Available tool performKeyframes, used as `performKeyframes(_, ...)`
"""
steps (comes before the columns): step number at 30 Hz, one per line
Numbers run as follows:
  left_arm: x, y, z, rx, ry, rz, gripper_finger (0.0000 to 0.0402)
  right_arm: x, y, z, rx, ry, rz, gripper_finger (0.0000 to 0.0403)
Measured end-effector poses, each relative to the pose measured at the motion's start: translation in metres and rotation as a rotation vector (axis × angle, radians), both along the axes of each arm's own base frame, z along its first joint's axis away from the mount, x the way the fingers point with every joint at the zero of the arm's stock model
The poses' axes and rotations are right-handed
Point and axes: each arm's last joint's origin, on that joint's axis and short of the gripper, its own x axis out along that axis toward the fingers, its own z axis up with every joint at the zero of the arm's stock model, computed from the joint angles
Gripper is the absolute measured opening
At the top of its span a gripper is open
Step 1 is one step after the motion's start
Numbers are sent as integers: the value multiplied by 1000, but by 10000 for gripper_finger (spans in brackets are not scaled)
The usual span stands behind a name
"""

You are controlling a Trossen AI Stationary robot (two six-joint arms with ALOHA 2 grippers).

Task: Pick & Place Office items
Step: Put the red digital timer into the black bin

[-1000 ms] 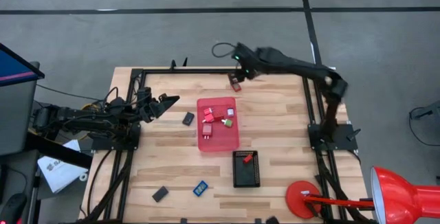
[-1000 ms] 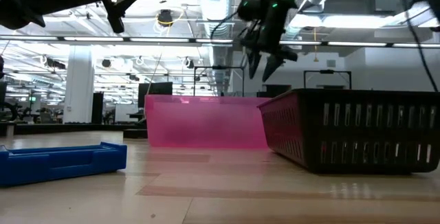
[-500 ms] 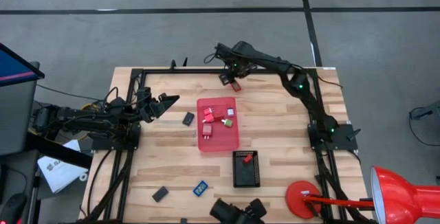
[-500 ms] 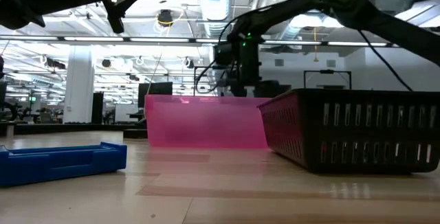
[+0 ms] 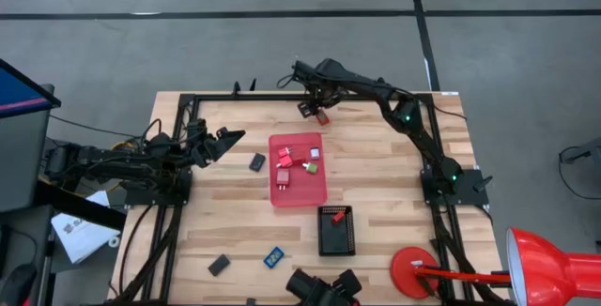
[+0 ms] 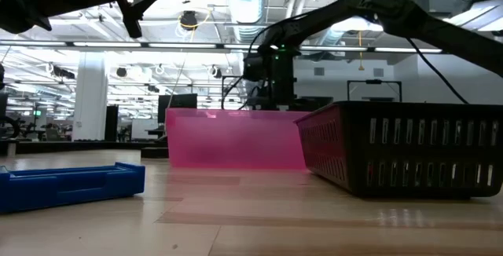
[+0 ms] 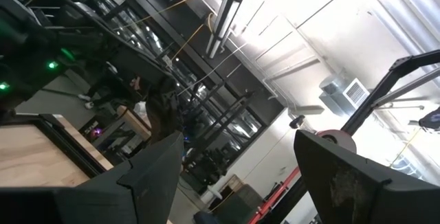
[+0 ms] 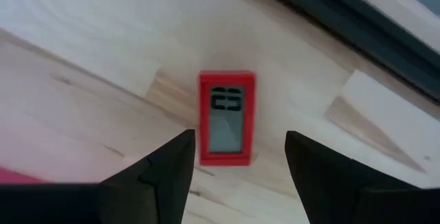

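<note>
Office items are partly sorted, by our reading: several red pieces and a green one lie in the pink tray [image 5: 299,193], and one red piece sits in the black tray [image 5: 335,240]. Loose on the surface [image 5: 376,175] we still see a black piece [image 5: 256,162] beside the pink tray, another black piece [image 5: 219,265] and a blue piece [image 5: 273,258] near the front edge, and a red piece [image 5: 321,116] at the far edge. We judge the job roughly half done.

Our right end effector [image 5: 315,109] hangs over that far red piece, released, fingers spread either side of it but not touching. The left end effector [image 5: 228,138] waits raised at the left side, also released.

Only the right wrist view shows the red piece [image 8: 227,117] has a grey display face. From the low view it is hidden behind the trays.
</note>
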Motion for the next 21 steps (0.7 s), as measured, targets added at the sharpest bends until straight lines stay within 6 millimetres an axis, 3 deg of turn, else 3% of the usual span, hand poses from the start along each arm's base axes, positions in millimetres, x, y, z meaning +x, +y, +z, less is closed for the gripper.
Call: performKeyframes(21, 0, 0, 0, -11, -3, -3, 274, 0, 0, -9, 112, -70, -90, 220)
